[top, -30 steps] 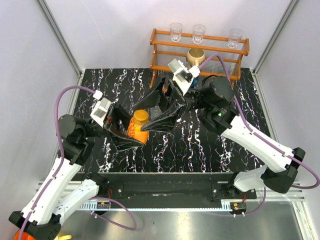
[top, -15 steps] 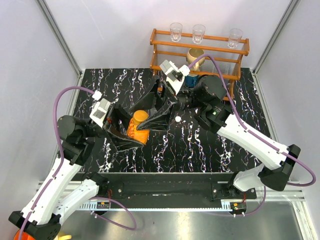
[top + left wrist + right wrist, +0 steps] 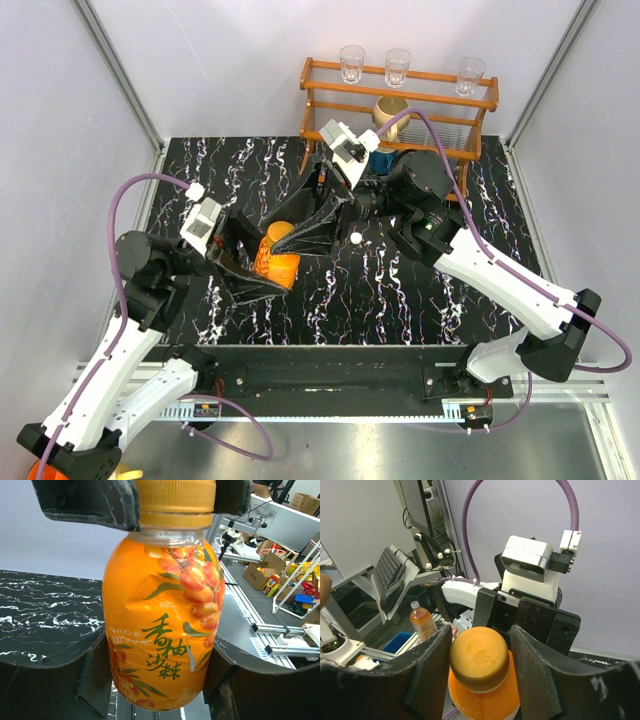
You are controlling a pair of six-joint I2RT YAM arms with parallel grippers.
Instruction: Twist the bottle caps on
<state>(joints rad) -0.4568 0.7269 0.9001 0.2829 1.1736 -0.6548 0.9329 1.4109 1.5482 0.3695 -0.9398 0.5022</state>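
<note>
- The left claw (image 3: pixel 270 260) is closed on the lower body of the orange bottle (image 3: pixel 160 630), upright mid-desk (image 3: pixel 400 290).
- The label reads "香柚沙棘" and "100%"; the smaller print is illegible.
- The right claw (image 3: pixel 481 647) pinches the orange cap (image 3: pixel 175 502) seated on the neck; I judge this the tightening step.
- Next calls for a wrist twist, with the bottle held fixed.

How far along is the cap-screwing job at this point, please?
Done: the orange cap sits on the neck of the orange bottle. In hand: the left pincer grips the bottle's body while the right pincer clamps the cap; tightness cannot be judged. Left: the other bottle and other cap, hidden here, presumably still need doing.
</note>
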